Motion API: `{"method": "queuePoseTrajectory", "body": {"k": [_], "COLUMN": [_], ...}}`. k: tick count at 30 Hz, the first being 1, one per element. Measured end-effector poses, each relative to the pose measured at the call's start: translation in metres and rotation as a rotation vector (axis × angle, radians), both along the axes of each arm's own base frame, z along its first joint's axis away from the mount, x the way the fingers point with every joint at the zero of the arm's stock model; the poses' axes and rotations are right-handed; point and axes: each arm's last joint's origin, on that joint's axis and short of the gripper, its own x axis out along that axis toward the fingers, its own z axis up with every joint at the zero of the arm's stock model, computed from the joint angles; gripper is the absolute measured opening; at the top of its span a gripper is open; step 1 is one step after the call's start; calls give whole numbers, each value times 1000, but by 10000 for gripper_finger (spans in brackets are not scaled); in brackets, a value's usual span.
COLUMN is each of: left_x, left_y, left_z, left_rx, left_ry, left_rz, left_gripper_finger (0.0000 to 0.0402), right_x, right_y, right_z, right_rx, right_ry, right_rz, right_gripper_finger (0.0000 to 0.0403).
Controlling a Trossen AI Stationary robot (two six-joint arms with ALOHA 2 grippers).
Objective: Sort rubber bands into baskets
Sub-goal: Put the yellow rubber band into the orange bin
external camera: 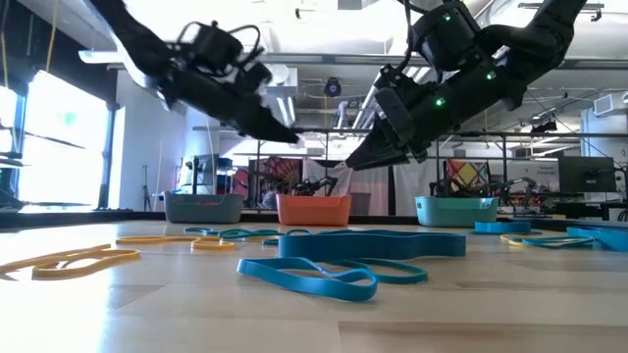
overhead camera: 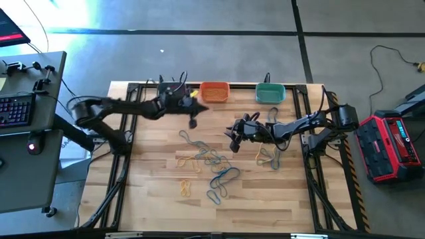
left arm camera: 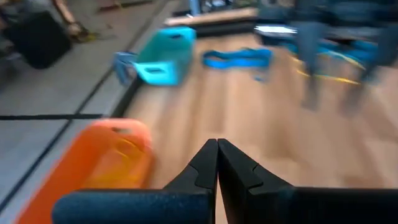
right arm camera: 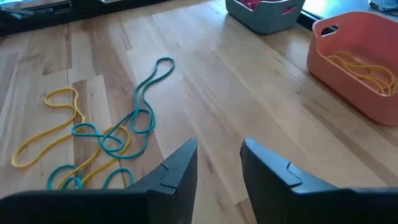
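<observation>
Three baskets stand along the far edge: grey-blue (external camera: pixel 204 207), orange (overhead camera: pixel 214 91) and teal (overhead camera: pixel 270 93). The orange one holds yellow bands (right arm camera: pixel 356 63); the grey-blue one (right arm camera: pixel 264 12) shows red inside. Loose yellow and teal rubber bands (overhead camera: pixel 207 160) lie tangled mid-table, with more to their right (overhead camera: pixel 267 157) and nearer the front (overhead camera: pixel 186 188). My left gripper (left arm camera: pixel 217 144) is shut and empty, in the air just in front of the orange basket (left arm camera: pixel 99 163). My right gripper (right arm camera: pixel 219 150) is open and empty, above bare wood beside the tangle (right arm camera: pixel 112 138).
A black frame (overhead camera: pixel 312 166) runs around the wooden table. A wide blue band (external camera: pixel 324 277) lies near the front edge. Black cables hang at both arms. Bare wood lies between the tangle and the baskets. A desk with a keyboard (overhead camera: pixel 16 109) stands off the table's left.
</observation>
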Motion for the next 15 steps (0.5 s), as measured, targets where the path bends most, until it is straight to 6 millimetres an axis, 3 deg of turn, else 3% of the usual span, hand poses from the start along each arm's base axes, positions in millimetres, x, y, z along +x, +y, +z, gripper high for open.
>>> {"method": "queuePoseTrajectory", "body": {"k": [8, 15], "left_x": [-34, -44], "left_y": [-69, -120], "left_z": [3, -10], "left_rx": [-103, -188], "left_ry": [208, 434], "left_rz": [-174, -195], "left_gripper_finger": [1, 24], "right_x": [0, 0], "right_y": [0, 0], "right_z": [0, 0], "right_rx": [-17, -33], "right_ry": [6, 11], "right_rz": [10, 18], "right_gripper_finger": [112, 112]}}
